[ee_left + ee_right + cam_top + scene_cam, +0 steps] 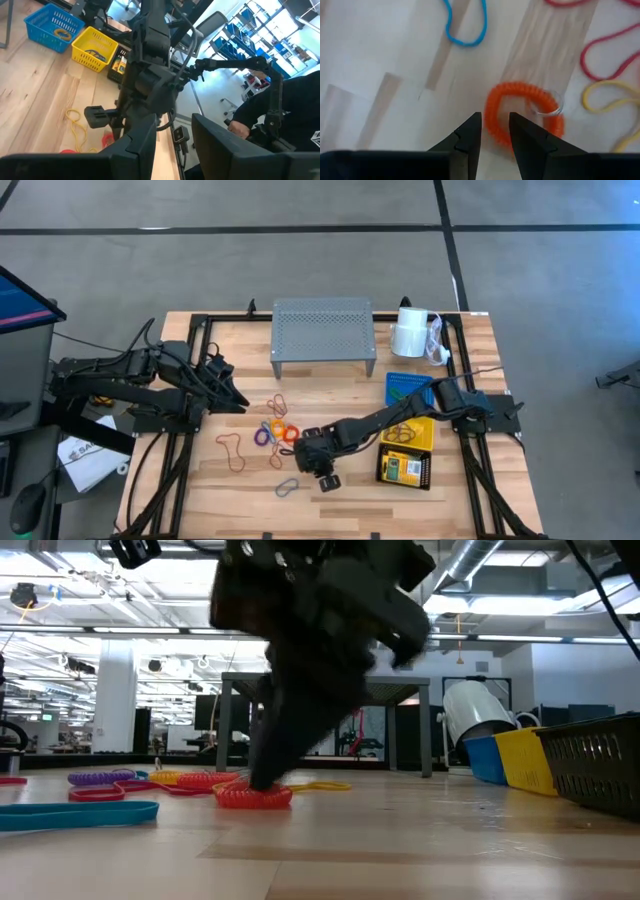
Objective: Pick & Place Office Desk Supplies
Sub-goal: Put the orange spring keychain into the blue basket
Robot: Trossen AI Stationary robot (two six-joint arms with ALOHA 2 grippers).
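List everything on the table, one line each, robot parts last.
Coiled loops: four, purple, yellow, red, and an orange one under the right tool.
Loose loops: several, red, yellow, blue, table centre.
Blue basket: one, right side.
Yellow basket: one, beside the blue.
Black basket: one, holds a crayon box.
Metal shelf: one, grey, rear.
Hollow cylinder with a cord: one, white, rear right.
Right tool: fingers apart, over the orange coiled loop.
Left tool: waiting, left.

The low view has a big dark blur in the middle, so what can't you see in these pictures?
- Right tool, low view: only a dark blur.
- Orange coil loop, right wrist view: whether gripped is unclear, the tips cover its near edge.
- Black basket, low view: contents hidden by its side.
- Left tool, low view: fingers out of the picture.
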